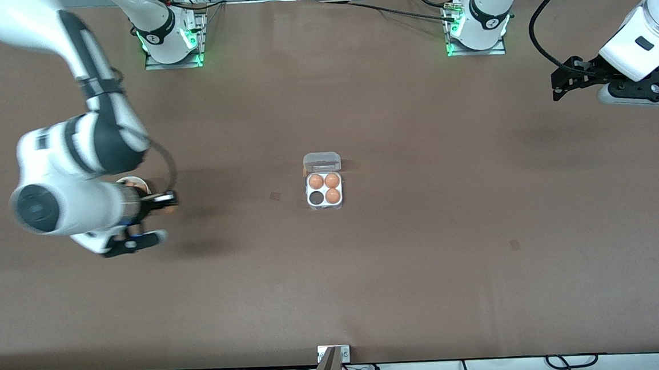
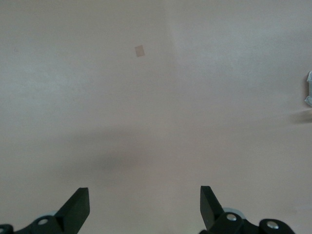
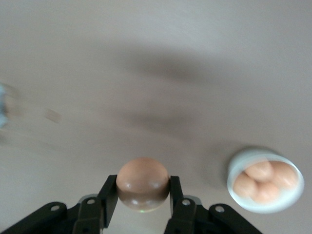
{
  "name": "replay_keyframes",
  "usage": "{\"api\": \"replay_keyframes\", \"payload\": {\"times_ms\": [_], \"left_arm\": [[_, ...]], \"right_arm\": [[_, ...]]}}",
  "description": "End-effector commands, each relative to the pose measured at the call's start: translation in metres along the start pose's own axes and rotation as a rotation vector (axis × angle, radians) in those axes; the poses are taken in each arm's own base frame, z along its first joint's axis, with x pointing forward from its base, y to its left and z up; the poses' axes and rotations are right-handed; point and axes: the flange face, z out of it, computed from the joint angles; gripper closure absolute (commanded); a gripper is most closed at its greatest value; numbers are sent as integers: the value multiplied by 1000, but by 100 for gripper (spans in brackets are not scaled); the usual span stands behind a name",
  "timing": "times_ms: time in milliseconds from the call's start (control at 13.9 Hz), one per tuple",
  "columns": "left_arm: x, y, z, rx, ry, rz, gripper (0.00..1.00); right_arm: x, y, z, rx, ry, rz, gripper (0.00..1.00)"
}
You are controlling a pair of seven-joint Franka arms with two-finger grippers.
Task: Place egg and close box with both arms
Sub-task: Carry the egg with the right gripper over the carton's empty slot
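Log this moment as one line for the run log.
right gripper: shut on egg, aloft beside bowl | left gripper: open, waiting over bare table | box: lid open, three eggs, one cell empty

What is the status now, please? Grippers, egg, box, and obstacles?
Right gripper shut on egg, above table beside bowl. Left gripper open, waiting. Box open, one cell empty. No obstacles seen.

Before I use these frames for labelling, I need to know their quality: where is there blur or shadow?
Front view: the right arm is smeared by motion; the box is sharp. Right wrist view: the table is streaked with blur, dark shadows lie across it, the egg in the right claw shows small glints. Left wrist view: washed-out, with one soft shadow above the open left claw.
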Motion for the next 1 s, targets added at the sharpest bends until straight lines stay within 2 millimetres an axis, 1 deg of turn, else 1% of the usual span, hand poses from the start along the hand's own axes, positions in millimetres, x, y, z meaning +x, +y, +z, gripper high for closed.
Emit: {"api": "replay_keyframes", "payload": {"times_ms": [0, 143, 287, 359, 502, 646, 717, 932], "left_arm": [[1, 0, -7, -8, -3, 18, 0], [1, 0, -7, -8, -3, 19, 0], [1, 0, -7, -8, -3, 19, 0], [1, 0, -7, -8, -3, 19, 0], [1, 0, -7, -7, -3, 19, 0], [1, 0, -7, -7, -3, 17, 0], [1, 0, -7, -7, -3, 19, 0], [1, 0, -7, -7, -3, 19, 0]], "right_arm": [[16, -59, 10, -8, 67, -22, 79], [25, -108, 20, -3, 144, -18, 79], [31, -144, 38, 10, 188, 10, 79], [32, -162, 47, 18, 198, 32, 79], [27, -202, 62, 44, 199, 78, 79], [27, -232, 75, 98, 220, 140, 79], [28, -243, 84, 107, 230, 151, 79], [29, -263, 108, 123, 238, 188, 79]]}}
